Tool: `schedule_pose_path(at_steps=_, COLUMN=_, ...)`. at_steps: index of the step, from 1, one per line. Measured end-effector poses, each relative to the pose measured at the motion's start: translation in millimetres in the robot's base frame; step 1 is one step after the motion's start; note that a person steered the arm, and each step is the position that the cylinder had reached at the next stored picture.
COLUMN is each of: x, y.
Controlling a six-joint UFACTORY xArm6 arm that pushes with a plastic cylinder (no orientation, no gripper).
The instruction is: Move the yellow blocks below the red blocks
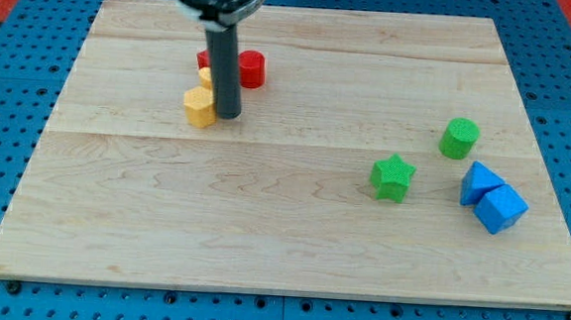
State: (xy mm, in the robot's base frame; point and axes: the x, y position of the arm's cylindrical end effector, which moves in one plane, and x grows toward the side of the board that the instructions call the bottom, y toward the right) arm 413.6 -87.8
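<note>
Standing on the wooden board (pixel 262 218), my tip (pixel 229 115) touches the right side of a yellow hexagon block (pixel 199 106). I have no pincer, only a straight dark rod. I count two yellow blocks: the hexagon, and a second yellow block (pixel 206 77) just above it, partly hidden by the rod. I count two red blocks near the view's top: a round red block (pixel 252 69) and another red block (pixel 203 59), mostly hidden behind the rod. Far off at the view's right sit two green blocks, a green star (pixel 393 177) and a green cylinder (pixel 459 138), plus two blue blocks, a blue cube (pixel 501 209) touching another blue block (pixel 480 180).
</note>
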Motion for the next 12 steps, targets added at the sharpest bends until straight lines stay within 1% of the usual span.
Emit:
schedule_pose_path(at_steps=1, x=-31, y=-58)
schedule_pose_path(at_steps=2, x=-12, y=-48)
schedule_pose_path(at_steps=3, x=-32, y=-122)
schedule_pose_path(at_steps=4, x=-68, y=-125)
schedule_pose_path(at_steps=5, x=-66, y=-213)
schedule_pose_path(at_steps=6, x=-100, y=-212)
schedule_pose_path(at_steps=7, x=-87, y=-134)
schedule_pose_path(at_steps=8, x=-84, y=-75)
schedule_pose_path(at_steps=9, x=-73, y=-58)
schedule_pose_path(at_steps=10, x=-72, y=-21)
schedule_pose_path(at_steps=11, x=-40, y=-57)
schedule_pose_path(at_steps=12, x=13, y=-90)
